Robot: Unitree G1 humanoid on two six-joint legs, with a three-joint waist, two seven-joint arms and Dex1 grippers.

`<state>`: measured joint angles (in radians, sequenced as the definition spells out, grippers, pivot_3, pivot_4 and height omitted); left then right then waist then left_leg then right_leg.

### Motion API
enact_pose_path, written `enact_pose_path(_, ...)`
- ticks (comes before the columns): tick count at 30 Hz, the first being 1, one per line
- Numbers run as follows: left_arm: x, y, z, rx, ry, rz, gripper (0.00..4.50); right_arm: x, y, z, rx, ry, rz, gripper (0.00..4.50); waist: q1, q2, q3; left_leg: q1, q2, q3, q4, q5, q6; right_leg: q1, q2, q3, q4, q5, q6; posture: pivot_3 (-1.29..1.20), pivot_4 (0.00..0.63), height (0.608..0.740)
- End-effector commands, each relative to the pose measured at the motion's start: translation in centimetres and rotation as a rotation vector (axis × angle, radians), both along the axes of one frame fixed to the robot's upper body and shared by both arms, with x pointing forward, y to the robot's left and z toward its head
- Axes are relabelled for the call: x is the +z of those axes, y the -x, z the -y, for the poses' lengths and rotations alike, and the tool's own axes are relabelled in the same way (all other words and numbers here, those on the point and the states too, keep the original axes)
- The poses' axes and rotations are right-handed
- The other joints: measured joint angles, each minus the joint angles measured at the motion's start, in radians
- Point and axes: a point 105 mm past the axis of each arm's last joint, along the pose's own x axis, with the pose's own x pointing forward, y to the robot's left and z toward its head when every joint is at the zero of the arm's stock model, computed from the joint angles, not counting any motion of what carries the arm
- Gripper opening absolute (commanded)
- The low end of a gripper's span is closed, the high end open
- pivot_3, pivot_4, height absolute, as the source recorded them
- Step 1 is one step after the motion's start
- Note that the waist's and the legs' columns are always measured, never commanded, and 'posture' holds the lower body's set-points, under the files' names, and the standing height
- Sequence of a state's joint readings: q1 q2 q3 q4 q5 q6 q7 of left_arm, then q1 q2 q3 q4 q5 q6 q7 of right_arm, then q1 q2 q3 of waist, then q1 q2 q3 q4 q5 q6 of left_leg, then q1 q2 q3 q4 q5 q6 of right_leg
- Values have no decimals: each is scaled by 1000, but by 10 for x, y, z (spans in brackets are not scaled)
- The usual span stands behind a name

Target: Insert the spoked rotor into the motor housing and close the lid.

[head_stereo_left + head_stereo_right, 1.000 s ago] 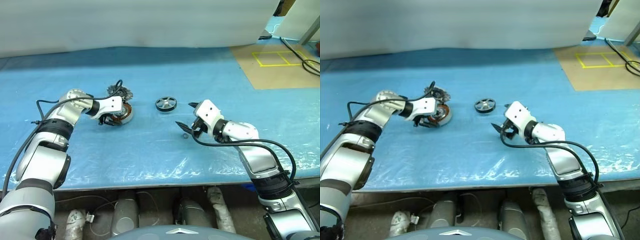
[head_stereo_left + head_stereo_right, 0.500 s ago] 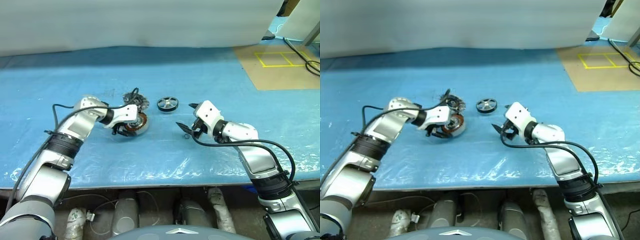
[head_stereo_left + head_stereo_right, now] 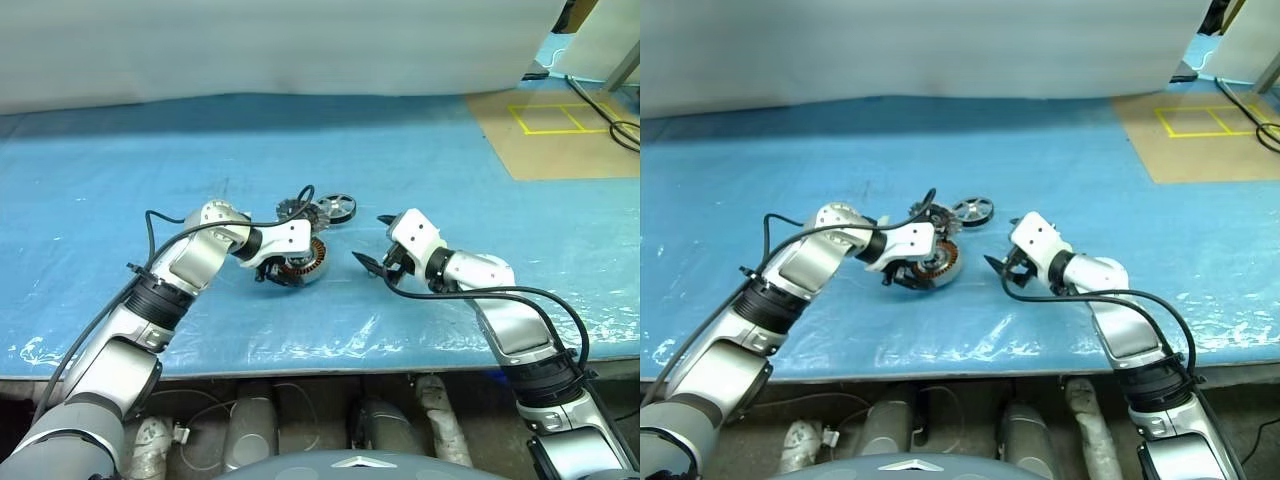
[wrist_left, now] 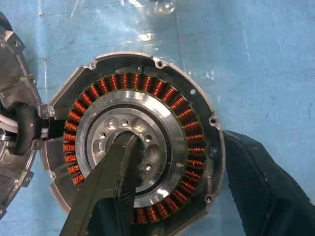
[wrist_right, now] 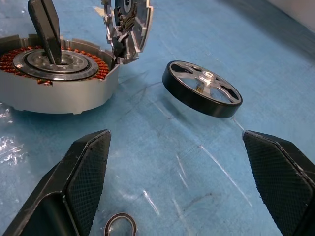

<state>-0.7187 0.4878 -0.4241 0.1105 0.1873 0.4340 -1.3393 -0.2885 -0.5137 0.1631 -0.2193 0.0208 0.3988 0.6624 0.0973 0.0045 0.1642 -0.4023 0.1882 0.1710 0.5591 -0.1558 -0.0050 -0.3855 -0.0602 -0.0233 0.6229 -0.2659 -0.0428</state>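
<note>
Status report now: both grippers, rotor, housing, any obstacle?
Left gripper shut on housing wall. Right gripper open, aimed at rotor. Lid hinged up. Small ring near right fingers.

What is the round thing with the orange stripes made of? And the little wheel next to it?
The motor housing looks like dull grey cast metal, with bright machined rings in the middle. The orange stripes look like coils of shiny copper wire. The spoked rotor seems to be metal too: silvery polished spokes and hub, with a dark, smooth outer band that could be paint or coating.
</note>
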Motion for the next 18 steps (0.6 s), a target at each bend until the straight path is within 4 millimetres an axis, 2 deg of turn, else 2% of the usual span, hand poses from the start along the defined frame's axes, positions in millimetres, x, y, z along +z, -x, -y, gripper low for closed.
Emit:
enact_pose_path(1, -27, 20, 11, -20, -2, -140, 2257, 13, 4, -6, 18, -9, 55, 4500, 0, 1, -1, 0, 0, 0, 0, 0, 0, 0, 0, 0, 0, 0, 0, 0, 150, 740)
enact_pose_path(6, -31, 18, 12, -26, -12, -124, 2257, 13, 3, -3, 10, -3, 57, 4500, 2, 4, -2, 1, 0, 0, 0, 0, 0, 2, 0, 0, -1, 0, 0, 0, 150, 740)
enact_pose_path(9, -31, 23, 12, -61, -6, -146, 3239, 14, 1, -2, 5, 0, 64, 4500, 2, 4, -3, 2, 0, 0, 0, 0, 0, 3, 0, 0, -3, 0, 0, 0, 150, 740)
enact_pose_path(12, -32, 8, 16, 85, 39, -139, 4130, 14, 0, -2, 5, 0, 67, 4500, 3, 7, -4, 3, 0, 1, 0, 0, 0, 4, -1, 0, -3, 0, 0, 0, 150, 740)
enact_pose_path(13, -31, 10, 15, 84, 44, -160, 4467, 14, 0, -2, 6, 0, 67, 4500, 4, 7, -4, 3, -1, 1, 0, 0, 0, 5, -2, 0, -3, 0, 0, 0, 150, 740)
enact_pose_path(16, -23, 13, 13, 96, 76, -203, 4467, 12, 1, -2, 6, 1, 64, 4500, -2, 7, -4, 5, -1, 3, 1, 0, 1, 7, -3, 0, -3, 0, 0, 0, 150, 740)
enact_pose_path(18, -10, 13, 13, 141, 148, -266, 4467, 11, 1, -1, 4, 2, 62, 4500, -3, 7, -4, 6, -1, 3, 0, 0, 1, 7, -3, 0, -4, 0, 1, 0, 150, 740)
